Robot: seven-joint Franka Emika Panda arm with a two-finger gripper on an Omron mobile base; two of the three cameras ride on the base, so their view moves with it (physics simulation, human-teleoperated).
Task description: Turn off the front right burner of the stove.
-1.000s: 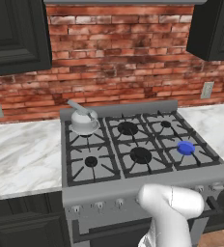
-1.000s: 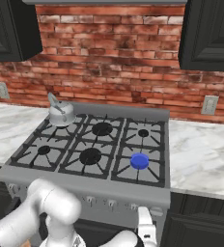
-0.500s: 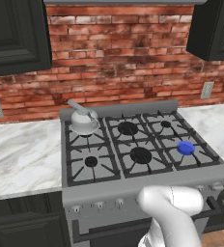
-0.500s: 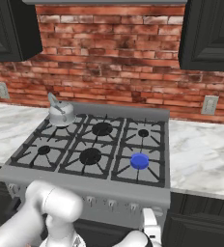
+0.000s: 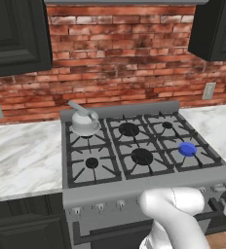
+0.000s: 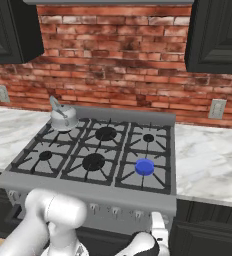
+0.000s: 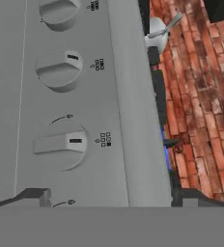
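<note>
Front right burner [image 5: 187,149] glowing bright blue, sitting in the near right corner of the stove [image 5: 134,187], under the black grate, right of the bigger black centre burner [image 5: 141,156]. Same blue disc easy to spot from the right base view too [image 6: 144,166]. Row of small silver knobs [image 6: 115,211] along the stove's front panel, just below that lit corner. Up close in the hand view, three round knobs stacked on the grey panel, the middle one [image 7: 60,69] and the lower one [image 7: 60,145] each with a dark mark and little square symbols beside them, plus a thin blue sliver at the stove's edge. Pincer [image 7: 109,198] hanging just off the panel near the lower knob, touching nothing, tips set far apart, so wide. Silver kettle [image 5: 84,122] parked on the back left grate. Marble countertop [image 5: 22,155] on both sides, red brick wall [image 5: 129,63] behind, dark cabinets [image 5: 17,39] up top.
</note>
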